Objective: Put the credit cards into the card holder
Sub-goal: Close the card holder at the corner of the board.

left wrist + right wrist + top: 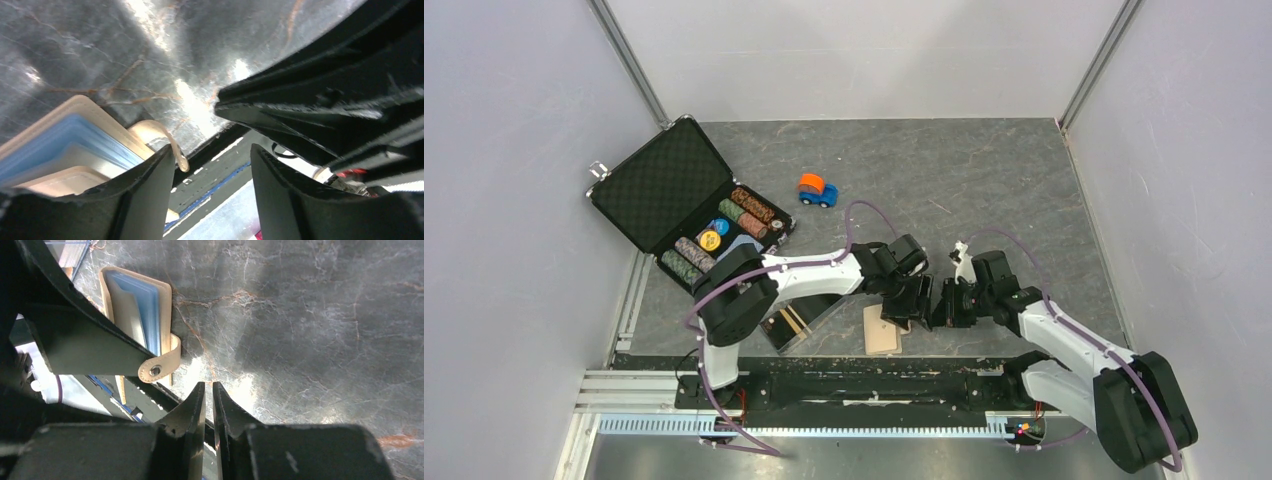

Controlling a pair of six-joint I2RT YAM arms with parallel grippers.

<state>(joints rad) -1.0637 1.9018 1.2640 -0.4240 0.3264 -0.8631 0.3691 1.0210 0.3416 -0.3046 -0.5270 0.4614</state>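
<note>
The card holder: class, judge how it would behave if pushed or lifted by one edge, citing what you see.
The card holder probably slides rather than rolls: it lies flat on the smooth table. Lifted by one edge, it may flop open, since its snap tab hangs unfastened. It looks thin, so likely light.

Even light above, glare and blur at the wrists

The top view is bright, evenly lit and sharp. Both wrist views show white glare patches on the glossy tabletop (200, 105). Close to its lens, the left pincer (210, 155) looks dark, soft and out of focus.
</note>
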